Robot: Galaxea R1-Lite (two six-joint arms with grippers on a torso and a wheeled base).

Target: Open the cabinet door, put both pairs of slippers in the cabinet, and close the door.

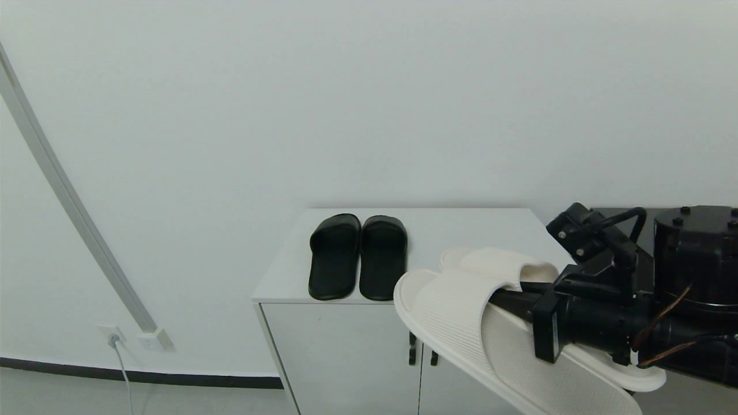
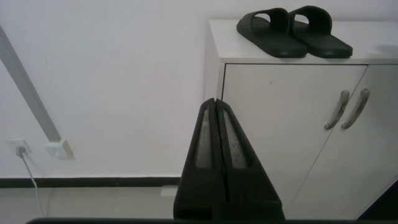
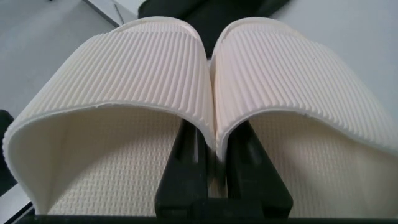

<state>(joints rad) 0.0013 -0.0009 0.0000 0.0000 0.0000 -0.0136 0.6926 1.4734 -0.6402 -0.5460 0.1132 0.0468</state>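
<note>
Where right pincer [image 3: 214, 163] clamps white slippers [image 3: 155, 68], its tips hidden.

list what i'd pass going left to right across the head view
wall socket → black slippers on the cabinet top → white slippers

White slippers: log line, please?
right claw shut on white slippers | left claw shut | black slippers atop cabinet | doors closed
</note>
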